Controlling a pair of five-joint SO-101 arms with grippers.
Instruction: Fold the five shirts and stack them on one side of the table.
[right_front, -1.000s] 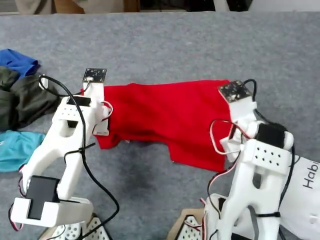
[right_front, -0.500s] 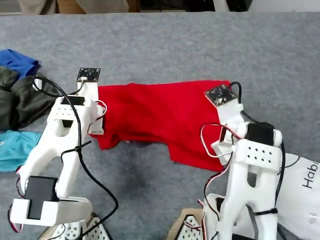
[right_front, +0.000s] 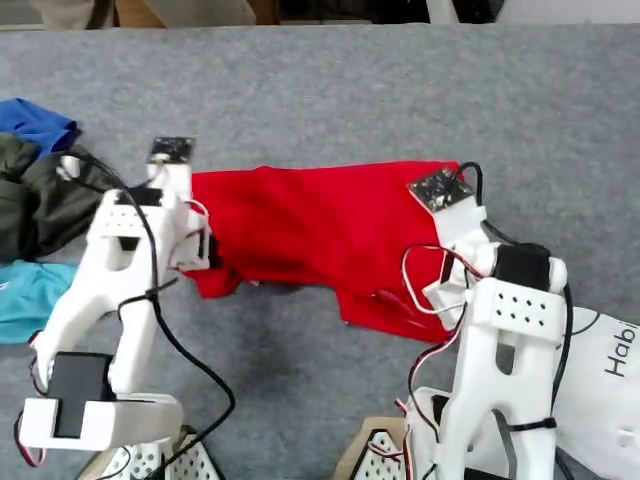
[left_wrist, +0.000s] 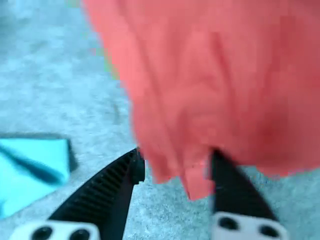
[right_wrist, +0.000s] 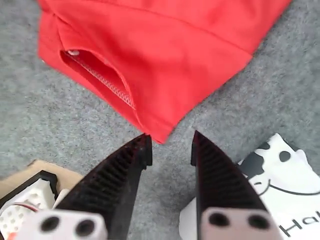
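Red fabric shirt lay folded, partly rumpled, mid grey felt surface. Left hand apart, straddling shirt's left edge; right hand apart, over near-right corner. Step judged: release after fold. Next: both move away, leave shirt on table.

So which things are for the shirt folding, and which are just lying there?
For the job: red shirt, blue shirt, dark green shirt, turquoise shirt, white printed shirt.
Just lying about: cardboard piece by an arm's base.
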